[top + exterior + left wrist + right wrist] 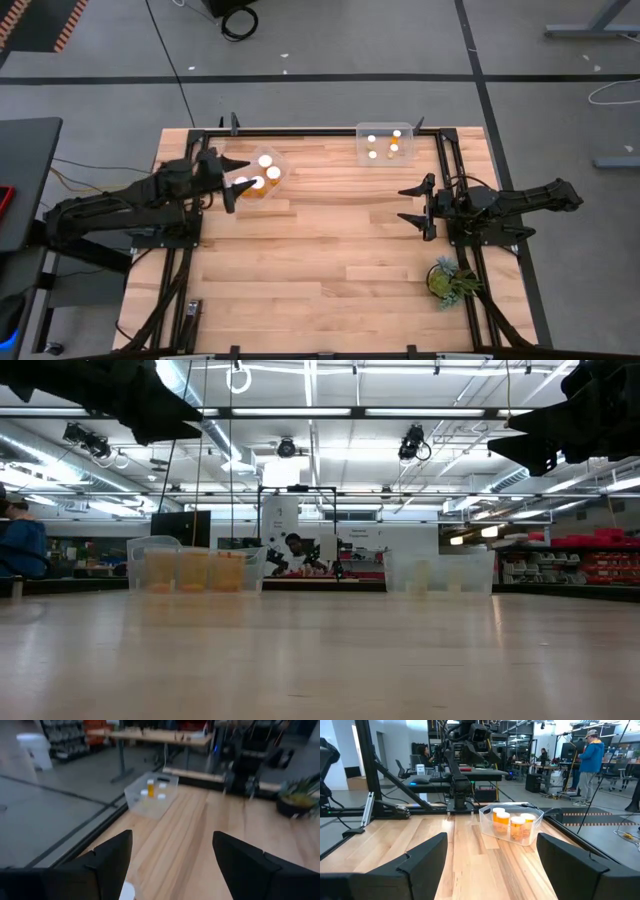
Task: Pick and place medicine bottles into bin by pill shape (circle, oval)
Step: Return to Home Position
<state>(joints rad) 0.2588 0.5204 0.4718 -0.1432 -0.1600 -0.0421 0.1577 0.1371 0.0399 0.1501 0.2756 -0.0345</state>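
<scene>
Bottles (266, 160) stand in two clear bins on the far half of the wooden table (320, 290). Reading the overhead view as a clock face centred on the table, the left bin (280, 192) lies at about eleven o'clock. The bottles in it are orange with white caps and are packed close together. I count about four caps there, one partly under the arm. The right bin (384, 162) lies at one o'clock, hard against the far edge, and shows four white caps, with a touch of orange on one or two.

The left gripper (238, 180) hangs at ten o'clock, over the edge of the left bin. Its fingers are spread wide with nothing between them, and its own camera catches one white cap just beneath the gap. The right gripper (403, 203) hovers at two o'clock, apart from both bins and pointing toward the middle of the table. It is spread just as wide and carries nothing.

From table height both arms hang well above the boards. A small green potted plant (450, 280) sits at four o'clock beside the right arm's base. Beyond the table a person (20, 545) in a blue top stands among the workshop benches.
</scene>
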